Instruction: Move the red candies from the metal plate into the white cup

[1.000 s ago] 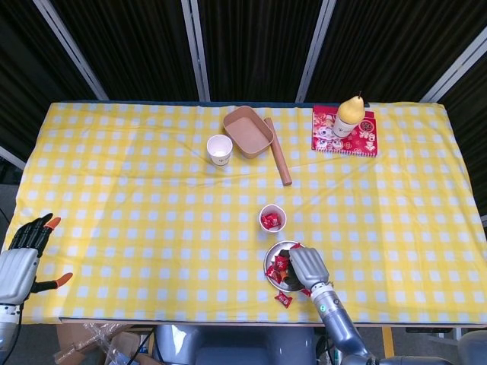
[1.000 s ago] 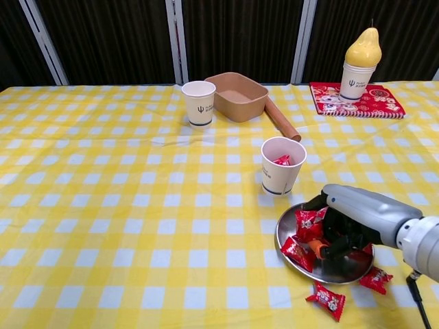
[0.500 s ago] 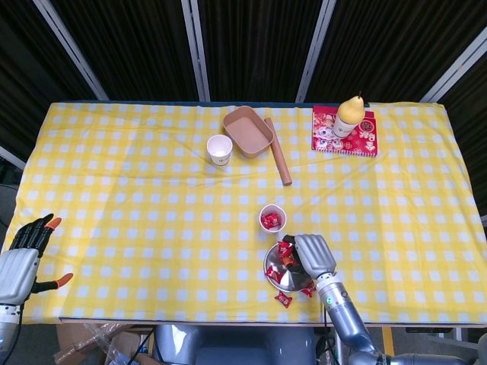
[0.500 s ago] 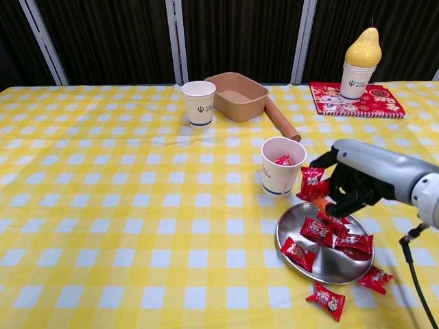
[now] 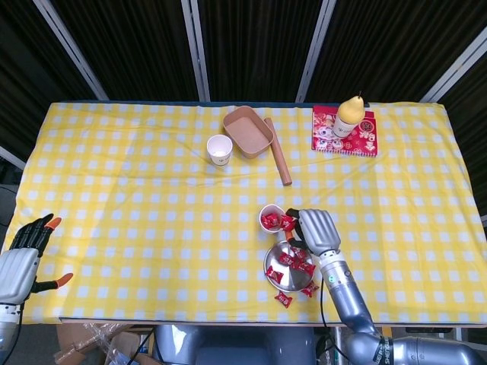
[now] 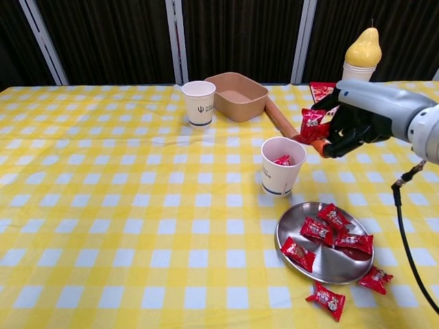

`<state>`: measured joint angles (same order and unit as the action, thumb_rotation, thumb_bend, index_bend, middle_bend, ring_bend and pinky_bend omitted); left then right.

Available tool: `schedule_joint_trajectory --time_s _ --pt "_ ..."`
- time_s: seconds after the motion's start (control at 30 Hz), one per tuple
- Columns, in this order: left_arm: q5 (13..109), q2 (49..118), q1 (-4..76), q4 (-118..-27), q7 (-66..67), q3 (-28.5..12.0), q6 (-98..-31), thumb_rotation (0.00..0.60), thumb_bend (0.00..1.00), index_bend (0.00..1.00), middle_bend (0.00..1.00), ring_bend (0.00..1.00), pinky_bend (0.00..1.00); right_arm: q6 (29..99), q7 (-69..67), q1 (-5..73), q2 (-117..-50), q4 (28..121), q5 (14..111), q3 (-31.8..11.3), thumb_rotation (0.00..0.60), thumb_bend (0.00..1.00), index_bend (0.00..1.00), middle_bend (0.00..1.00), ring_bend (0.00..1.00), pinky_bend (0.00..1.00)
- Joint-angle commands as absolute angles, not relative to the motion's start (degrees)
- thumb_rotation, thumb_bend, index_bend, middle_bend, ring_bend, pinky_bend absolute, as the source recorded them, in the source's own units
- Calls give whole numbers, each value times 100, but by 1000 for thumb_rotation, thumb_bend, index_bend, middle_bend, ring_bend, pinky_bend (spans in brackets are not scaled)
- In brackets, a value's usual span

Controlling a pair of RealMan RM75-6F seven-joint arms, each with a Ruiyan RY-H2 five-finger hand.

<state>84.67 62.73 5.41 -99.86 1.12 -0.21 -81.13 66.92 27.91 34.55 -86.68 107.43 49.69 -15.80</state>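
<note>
My right hand (image 6: 360, 115) (image 5: 316, 230) is raised above the table just right of the white cup (image 6: 281, 165) (image 5: 272, 217) and pinches two red candies (image 6: 312, 124) (image 5: 288, 223). That cup holds red candy (image 6: 282, 160) inside. The metal plate (image 6: 325, 264) (image 5: 283, 270) lies in front of the cup with several red candies (image 6: 333, 229) on it. Two more red candies (image 6: 326, 300) (image 6: 376, 279) lie on the cloth by the plate's near rim. My left hand (image 5: 24, 258) rests open at the table's far left edge, holding nothing.
A second white cup (image 6: 198, 102), a brown paper tray (image 6: 238, 95) and a brown roll (image 6: 282, 119) stand at the back centre. A cup with a yellow pear-shaped lid (image 6: 361, 60) sits on a red booklet (image 5: 345, 131) at the back right.
My right hand lifted from the plate with two red candies and rose up toward the cup's right side. The candies left on the plate shifted. The left hand stayed still.
</note>
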Motion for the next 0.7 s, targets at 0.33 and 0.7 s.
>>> schedule_joint_trajectory --time_s 0.33,0.7 --pt "8366 6235 575 -10011 55 -37 -8006 600 0 0 0 0 0 6386 2817 3984 -9147 9954 4425 -1835 600 570 586 895 999 984" --pt "8303 6191 598 -10059 34 -32 -7919 600 0 0 0 0 0 6284 2660 4089 -9235 9621 4391 -1760 600 571 470 895 999 984"
